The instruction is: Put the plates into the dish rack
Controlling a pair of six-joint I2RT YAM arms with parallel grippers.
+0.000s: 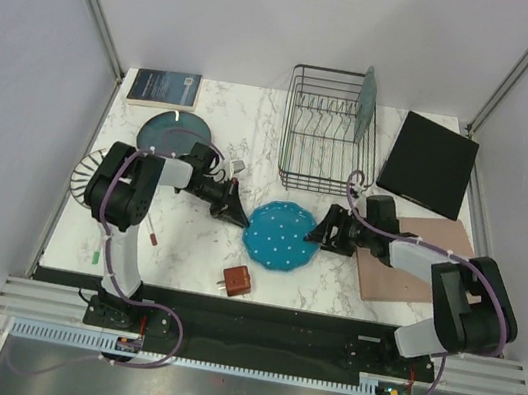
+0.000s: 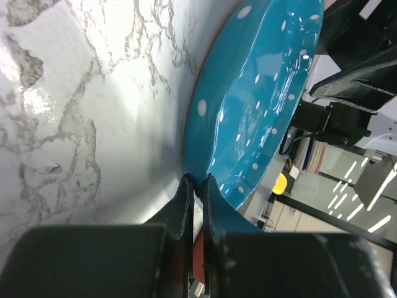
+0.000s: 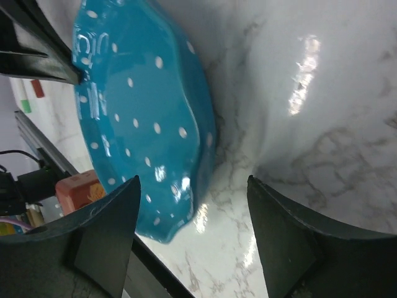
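Top external view: the left gripper point(image 1: 238, 215) pinches the dotted blue plate point(image 1: 280, 238) by its left rim, the right gripper point(image 1: 324, 234) is spread at the opposite rim, a brown block point(image 1: 236, 280) lies near, and bare marble table point(image 1: 251, 155) reaches the dish rack point(image 1: 331, 133).

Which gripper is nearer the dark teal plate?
Left. The left gripper sits just front-right of the dark teal plate; right gripper is farther, beyond the blue dotted plate.

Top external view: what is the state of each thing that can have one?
blue dotted plate, lying on the table
left gripper, shut on its rim
right gripper, open beside the plate
dish rack, holds one plate
grey-green plate, upright in the rack
dark teal plate, flat
striped plate, flat, partly hidden
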